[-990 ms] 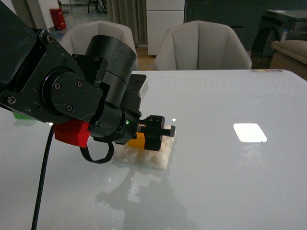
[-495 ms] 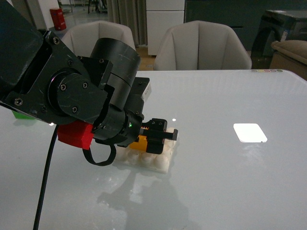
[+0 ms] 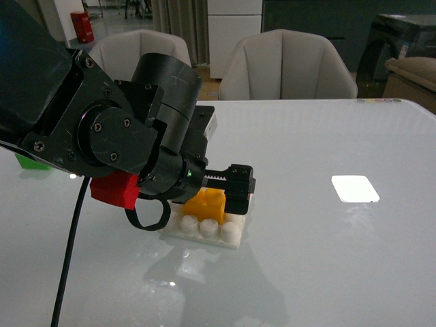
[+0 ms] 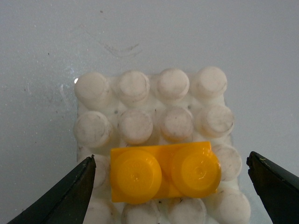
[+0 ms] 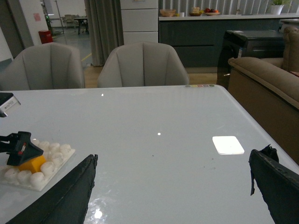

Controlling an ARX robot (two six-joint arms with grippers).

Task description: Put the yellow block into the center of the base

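The yellow block (image 4: 164,171) rests on the white studded base (image 4: 135,126), across the two middle columns, one row in from the edge nearest the wrist camera. My left gripper (image 4: 170,158) hovers open over it, one dark finger on each side and both clear of the block. In the front view the block (image 3: 206,204) shows on the base (image 3: 204,233) under the left gripper (image 3: 228,192). My right gripper (image 5: 173,156) is open over bare table, far from the base (image 5: 51,161) and the block (image 5: 32,164).
A white square (image 3: 354,189) of reflected ceiling light shows on the table to the right of the base. A green thing (image 3: 27,162) peeks out behind the left arm at the far left. Grey chairs (image 3: 286,65) stand along the table's far edge.
The left gripper has risen a little and shifted slightly right. The yellow block stays on the base and shows more fully below the fingers.
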